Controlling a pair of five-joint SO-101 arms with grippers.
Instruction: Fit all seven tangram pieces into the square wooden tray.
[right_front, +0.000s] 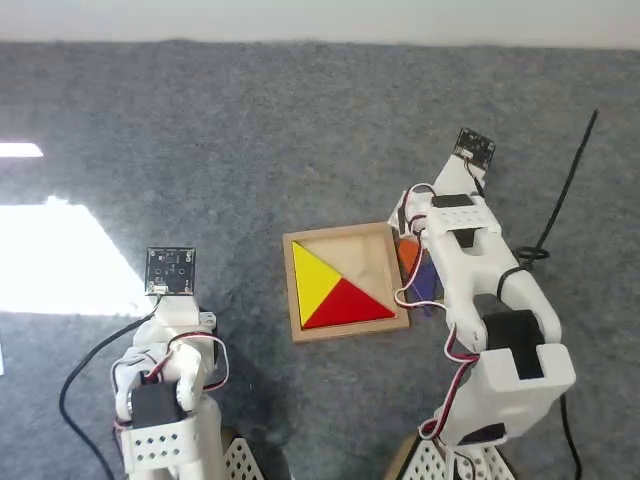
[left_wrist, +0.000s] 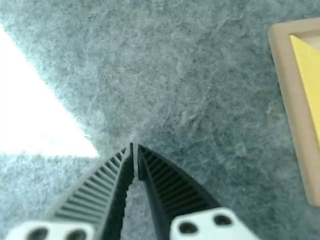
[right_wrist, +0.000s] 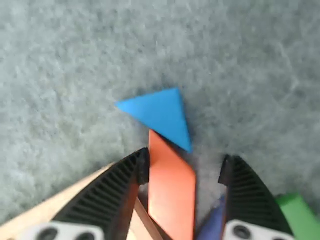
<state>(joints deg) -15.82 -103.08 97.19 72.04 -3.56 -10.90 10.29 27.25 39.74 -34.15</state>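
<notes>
The square wooden tray (right_front: 340, 232) lies mid-table with a yellow triangle (right_front: 314, 280) and a red triangle (right_front: 347, 304) seated in it. My right gripper (right_wrist: 185, 165) hangs open just off the tray's right side. An orange parallelogram (right_wrist: 172, 190) lies flat between its fingers, untouched. A light blue triangle (right_wrist: 160, 115) sits just beyond the parallelogram's tip. A dark blue piece (right_wrist: 212, 226) and a green piece (right_wrist: 300, 212) lie beside the right finger. My left gripper (left_wrist: 135, 148) is shut and empty over bare carpet, left of the tray's edge (left_wrist: 292, 107).
Grey carpet covers the table. A bright patch of light (right_front: 55, 260) falls at the far left. A black cable (right_front: 560, 215) trails behind the right arm. The orange piece (right_front: 408, 256) and dark blue piece (right_front: 426, 281) crowd against the tray's right rim.
</notes>
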